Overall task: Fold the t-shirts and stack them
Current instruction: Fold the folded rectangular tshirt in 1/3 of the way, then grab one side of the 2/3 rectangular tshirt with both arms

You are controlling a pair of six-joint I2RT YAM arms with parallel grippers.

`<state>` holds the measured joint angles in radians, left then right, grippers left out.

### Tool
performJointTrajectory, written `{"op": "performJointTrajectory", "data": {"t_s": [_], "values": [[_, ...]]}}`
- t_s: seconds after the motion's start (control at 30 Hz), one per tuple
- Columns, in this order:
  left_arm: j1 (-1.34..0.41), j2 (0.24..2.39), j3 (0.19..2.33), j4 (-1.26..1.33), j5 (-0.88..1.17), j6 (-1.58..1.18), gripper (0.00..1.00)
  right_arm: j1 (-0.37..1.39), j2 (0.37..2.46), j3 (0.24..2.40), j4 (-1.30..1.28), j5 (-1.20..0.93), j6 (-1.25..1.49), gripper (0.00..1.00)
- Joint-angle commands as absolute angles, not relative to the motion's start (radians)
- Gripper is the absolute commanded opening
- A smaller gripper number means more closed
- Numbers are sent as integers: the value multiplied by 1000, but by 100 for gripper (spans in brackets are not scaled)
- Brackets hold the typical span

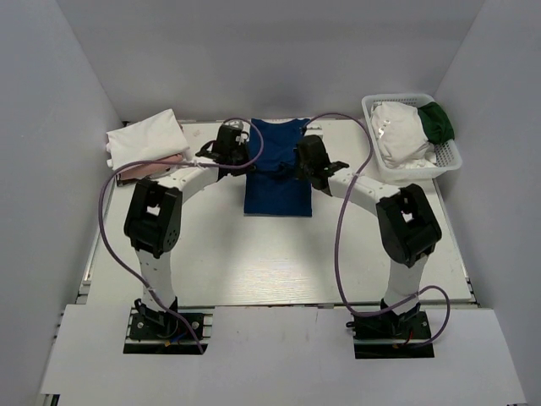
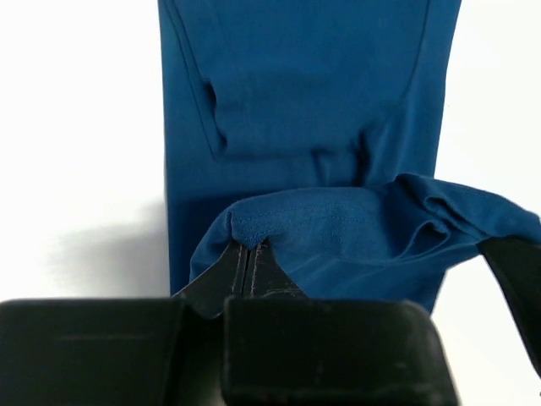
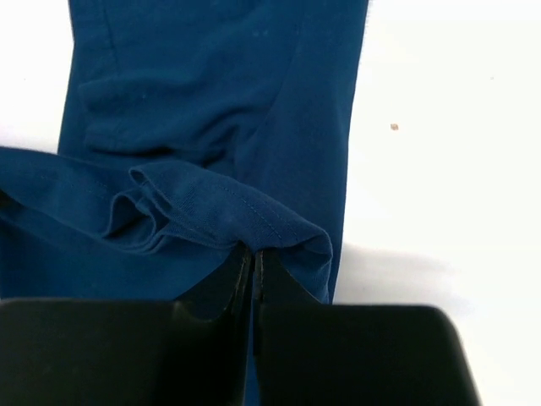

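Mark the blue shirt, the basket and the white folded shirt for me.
blue shirt (image 1: 279,194): top view, flat lower half.
basket (image 1: 418,173): top view, front wall.
white folded shirt (image 1: 145,138): top view, upper face.

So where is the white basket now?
In the top view, the white basket stands at the far right corner of the table, to the right of the blue t-shirt.

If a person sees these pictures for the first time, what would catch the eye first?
The royal-blue t-shirt lies folded into a strip mid-table, the left pincer and right pincer each shut on a lifted edge. At far right a white basket holds a crumpled white shirt and a dark green shirt; at far left lies a folded white shirt.
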<state>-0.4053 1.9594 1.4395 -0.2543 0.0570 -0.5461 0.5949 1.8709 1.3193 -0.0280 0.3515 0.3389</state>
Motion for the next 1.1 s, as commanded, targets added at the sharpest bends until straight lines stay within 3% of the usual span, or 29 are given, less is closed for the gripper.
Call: {"op": "performJointTrajectory", "data": {"t_s": [0.0,0.1,0.13,0.17,0.2,0.23,0.3,0.33,0.37,0.4,0.57,0.83,1.07], "values": [[-394,1979,1519,-253,80,-515,0,566,1916,1390,-43,278,314,0],[-383,2032,1571,-264,80,-515,0,543,1980,1463,-84,236,321,0],[-383,2045,1595,-264,89,-515,6,538,1996,1492,-93,232,327,3],[-374,2066,1609,-274,89,-515,17,534,2037,1509,-115,227,331,11],[-374,2075,1621,-290,89,-515,36,522,2048,1544,-141,216,333,35],[-365,2075,1649,-290,101,-505,74,520,2071,1575,-153,215,347,45],[-365,2085,1675,-320,91,-491,95,512,2066,1604,-178,186,353,55],[-365,2085,1675,-321,91,-491,100,512,2066,1600,-178,186,357,58],[-365,2069,1675,-331,77,-479,100,515,2047,1585,-163,178,360,60],[-365,2040,1646,-331,68,-479,100,514,2024,1572,-150,170,357,69],[-356,1901,1455,-313,67,-479,100,517,1939,1427,-146,124,397,76],[-391,1787,1125,-241,175,-499,100,514,1733,1060,-60,11,503,78],[-391,1845,1103,-225,236,-511,75,515,1758,1011,-51,-57,508,71]]}}
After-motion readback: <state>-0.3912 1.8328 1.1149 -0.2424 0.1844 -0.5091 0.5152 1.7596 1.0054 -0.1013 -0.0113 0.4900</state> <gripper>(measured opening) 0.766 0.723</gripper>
